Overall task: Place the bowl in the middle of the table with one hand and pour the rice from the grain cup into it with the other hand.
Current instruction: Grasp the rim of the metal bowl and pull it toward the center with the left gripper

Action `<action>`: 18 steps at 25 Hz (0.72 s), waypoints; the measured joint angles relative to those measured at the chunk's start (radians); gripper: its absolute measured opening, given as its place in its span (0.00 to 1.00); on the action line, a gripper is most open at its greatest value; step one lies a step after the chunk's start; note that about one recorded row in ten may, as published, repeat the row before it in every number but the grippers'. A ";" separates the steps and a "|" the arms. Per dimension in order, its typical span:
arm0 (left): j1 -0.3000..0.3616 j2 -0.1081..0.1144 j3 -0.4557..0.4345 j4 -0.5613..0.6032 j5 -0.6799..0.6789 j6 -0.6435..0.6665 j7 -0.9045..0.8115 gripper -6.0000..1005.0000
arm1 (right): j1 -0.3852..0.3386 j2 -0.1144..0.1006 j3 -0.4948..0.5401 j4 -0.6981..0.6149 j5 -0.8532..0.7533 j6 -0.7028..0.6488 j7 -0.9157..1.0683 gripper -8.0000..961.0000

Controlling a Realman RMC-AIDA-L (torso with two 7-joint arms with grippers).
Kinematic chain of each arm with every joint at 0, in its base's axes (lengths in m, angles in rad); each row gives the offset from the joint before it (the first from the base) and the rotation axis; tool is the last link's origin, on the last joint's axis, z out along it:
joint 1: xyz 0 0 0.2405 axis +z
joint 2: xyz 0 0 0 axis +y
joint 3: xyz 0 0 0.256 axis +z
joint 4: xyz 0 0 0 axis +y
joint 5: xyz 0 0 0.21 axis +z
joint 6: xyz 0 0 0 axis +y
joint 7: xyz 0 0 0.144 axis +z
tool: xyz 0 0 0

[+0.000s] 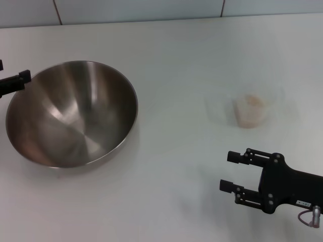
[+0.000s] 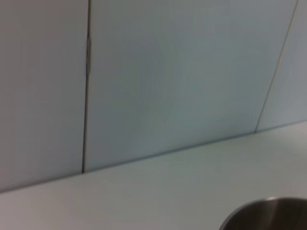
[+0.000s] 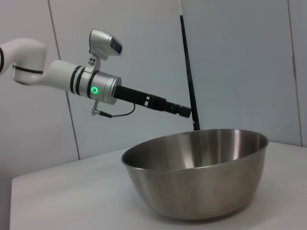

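Note:
The steel bowl (image 1: 73, 113) sits on the left part of the white table (image 1: 176, 65); it is empty inside. My left gripper (image 1: 15, 73) is at the far left edge, open, with one finger (image 1: 20, 79) just beside the bowl's far-left rim. In the right wrist view the left gripper (image 3: 184, 111) hovers over the far rim of the bowl (image 3: 201, 177). The grain cup (image 1: 250, 112) stands upright on the right, with pale rice (image 1: 251, 102) in it. My right gripper (image 1: 228, 171) is open, nearer than the cup and apart from it.
A pale panelled wall (image 1: 151, 10) runs along the table's far edge. The left wrist view shows this wall, a strip of table and a bit of bowl rim (image 2: 268, 213). Bare tabletop lies between bowl and cup.

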 joint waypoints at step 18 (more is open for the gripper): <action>-0.085 -0.003 0.006 0.063 0.351 0.080 -0.224 0.86 | 0.002 0.000 0.000 0.000 0.000 0.003 0.000 0.68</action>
